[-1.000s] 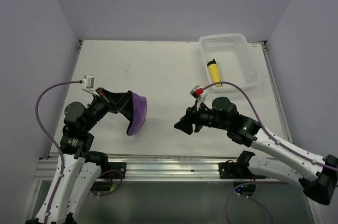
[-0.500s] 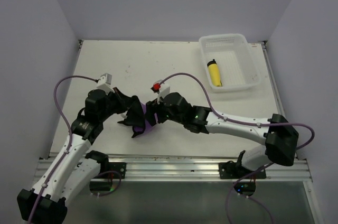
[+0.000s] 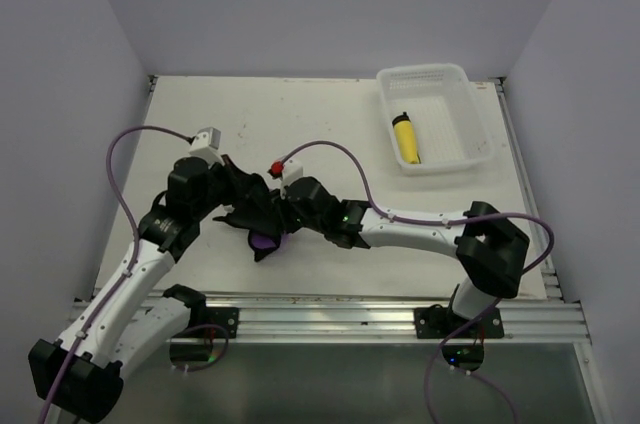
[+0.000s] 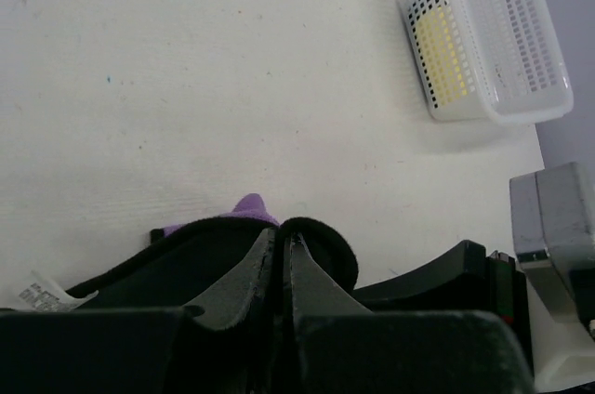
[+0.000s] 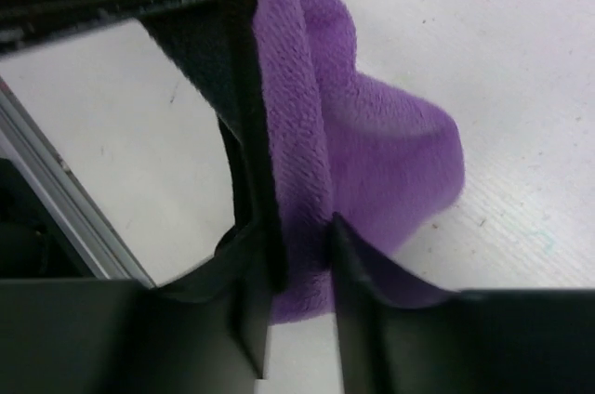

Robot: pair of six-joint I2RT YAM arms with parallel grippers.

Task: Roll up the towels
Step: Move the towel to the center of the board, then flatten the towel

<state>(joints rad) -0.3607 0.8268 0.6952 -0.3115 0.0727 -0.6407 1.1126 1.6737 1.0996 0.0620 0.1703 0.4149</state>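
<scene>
The purple towel (image 3: pixel 266 242) hangs bunched between both grippers, just above the table at front centre-left. My left gripper (image 3: pixel 247 212) is shut on its black edging (image 4: pixel 316 238); a purple tip (image 4: pixel 249 208) pokes out beyond the jaws. My right gripper (image 3: pixel 279 221) reaches in from the right. In the right wrist view its fingers (image 5: pixel 353 301) press a fold of the purple towel (image 5: pixel 372 152) from both sides, the gripper (image 5: pixel 297 229) shut on it. The yellow towel (image 3: pixel 405 139) lies rolled in the basket, also showing through the mesh as the yellow towel (image 4: pixel 439 50).
A white perforated basket (image 3: pixel 455 76) stands at the back right of the table, and shows as the basket (image 4: pixel 548 87) in the left wrist view. The metal rail (image 3: pixel 320 309) runs along the near table edge. Purple cables arc over both arms.
The right arm has swung left across the table to the towel and its jaws have closed on a fold. The left arm has shifted slightly right and forward, still holding the towel.
</scene>
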